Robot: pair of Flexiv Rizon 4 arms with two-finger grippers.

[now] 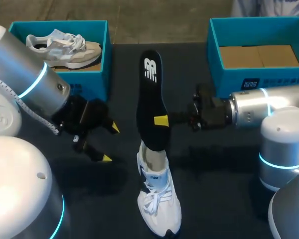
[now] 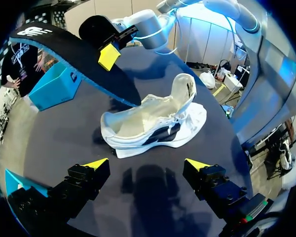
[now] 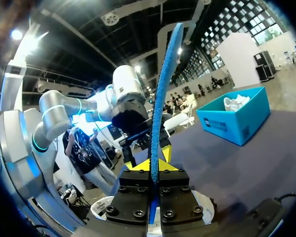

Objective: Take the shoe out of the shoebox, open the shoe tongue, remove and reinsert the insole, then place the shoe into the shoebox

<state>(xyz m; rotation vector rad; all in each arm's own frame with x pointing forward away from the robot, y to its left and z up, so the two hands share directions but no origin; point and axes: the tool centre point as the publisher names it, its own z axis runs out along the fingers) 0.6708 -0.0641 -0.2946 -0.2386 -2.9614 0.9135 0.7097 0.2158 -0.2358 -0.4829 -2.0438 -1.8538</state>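
A white shoe [image 1: 158, 199] lies on the dark table near its front edge, its tongue pulled open. In the left wrist view the shoe [image 2: 153, 123] rests on its sole ahead of my open left gripper [image 2: 148, 165], apart from it. My right gripper [image 1: 161, 121] is shut on the black insole [image 1: 150, 94], which slants up and away over the table. The insole's lower end is at the shoe's opening. In the right wrist view the insole's blue edge [image 3: 163, 98] rises from between the shut fingers [image 3: 154, 170]. My left gripper [image 1: 109, 143] hangs left of the shoe.
A teal shoebox [image 1: 105, 55] at the back left holds another light shoe [image 1: 65, 47]. A second teal shoebox [image 1: 214, 55] at the back right shows only its cardboard bottom. My right arm [image 1: 259, 109] stretches in front of that box.
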